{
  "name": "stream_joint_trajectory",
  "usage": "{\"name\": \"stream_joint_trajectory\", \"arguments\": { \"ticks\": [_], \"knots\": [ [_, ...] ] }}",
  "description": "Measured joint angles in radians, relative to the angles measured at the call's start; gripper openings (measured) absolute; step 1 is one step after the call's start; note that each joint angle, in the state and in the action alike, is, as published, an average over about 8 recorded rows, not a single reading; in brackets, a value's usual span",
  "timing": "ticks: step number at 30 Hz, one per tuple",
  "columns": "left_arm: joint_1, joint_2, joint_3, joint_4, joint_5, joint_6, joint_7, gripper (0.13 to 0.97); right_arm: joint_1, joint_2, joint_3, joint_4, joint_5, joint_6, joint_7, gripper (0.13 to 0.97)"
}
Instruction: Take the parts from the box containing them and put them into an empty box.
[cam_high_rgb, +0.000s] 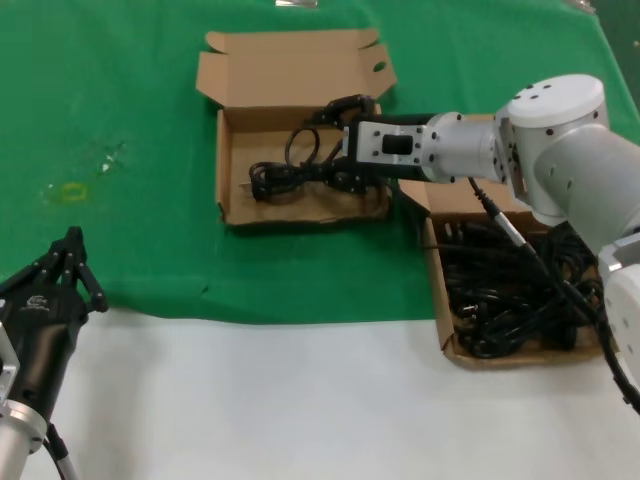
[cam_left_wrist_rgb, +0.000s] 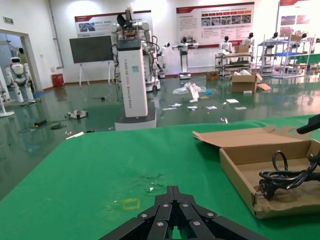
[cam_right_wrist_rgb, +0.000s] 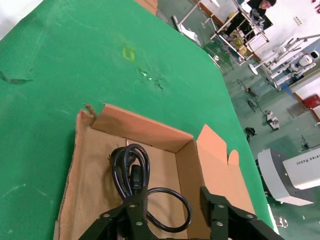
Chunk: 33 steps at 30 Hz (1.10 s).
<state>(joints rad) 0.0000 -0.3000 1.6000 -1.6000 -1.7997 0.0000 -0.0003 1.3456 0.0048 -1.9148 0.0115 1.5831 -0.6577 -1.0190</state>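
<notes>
Left gripper (cam_high_rgb: 72, 262) sitting nearest the camera, low at the near left, over the edge where the green cloth (cam_high_rgb: 110, 100) meets the white tabletop (cam_high_rgb: 250, 400); well apart from the far box. Its fingers are meeting at a point, jaws closed on nothing.

Far box (cam_high_rgb: 240, 205) lying on the green cloth right of that gripper, lid folded back flat away from the robot. One black cord (cam_high_rgb: 290, 178) is lying in it in a loose coil, plug end toward the box's left wall.

Right gripper (cam_high_rgb: 345, 140) reaching in over the far box's right half, arm stretching across from the right. Wrist view shows its fingers (cam_right_wrist_rgb: 132, 212) spread apart above the coiled cord (cam_right_wrist_rgb: 131, 175), jaws open; cannot tell whether a finger is touching the cord.

Near box (cam_high_rgb: 452, 345) sitting to the right of the far box and closer to the robot, straddling the cloth's edge, holding a tangled heap of black cords (cam_high_rgb: 510, 290), partly hidden under the right arm.
</notes>
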Motion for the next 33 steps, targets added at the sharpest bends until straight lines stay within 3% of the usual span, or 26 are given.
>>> {"name": "stream_joint_trajectory", "arguments": {
  "ticks": [7, 15, 22, 24, 28, 33],
  "knots": [
    [0.000, 0.000, 0.000, 0.000, 0.000, 0.000, 0.000, 0.144, 0.000, 0.001, 0.003, 0.000, 0.002, 0.000, -0.003, 0.408],
    [0.000, 0.000, 0.000, 0.000, 0.000, 0.000, 0.000, 0.174, -0.018, 0.005, 0.007, 0.020, 0.004, 0.008, 0.009, 0.610],
    [0.000, 0.000, 0.000, 0.000, 0.000, 0.000, 0.000, 0.191, -0.106, 0.024, 0.027, 0.124, 0.018, 0.051, 0.076, 0.753],
    [0.000, 0.000, 0.000, 0.000, 0.000, 0.000, 0.000, 0.221, -0.139, 0.031, 0.035, 0.163, 0.024, 0.067, 0.101, 0.801],
    [0.000, 0.000, 0.000, 0.000, 0.000, 0.000, 0.000, 0.281, -0.206, 0.046, 0.051, 0.243, 0.035, 0.100, 0.153, 0.801],
    [0.000, 0.000, 0.000, 0.000, 0.000, 0.000, 0.000, 0.358, -0.296, 0.066, 0.071, 0.349, 0.049, 0.144, 0.221, 0.874]
  ]
}}
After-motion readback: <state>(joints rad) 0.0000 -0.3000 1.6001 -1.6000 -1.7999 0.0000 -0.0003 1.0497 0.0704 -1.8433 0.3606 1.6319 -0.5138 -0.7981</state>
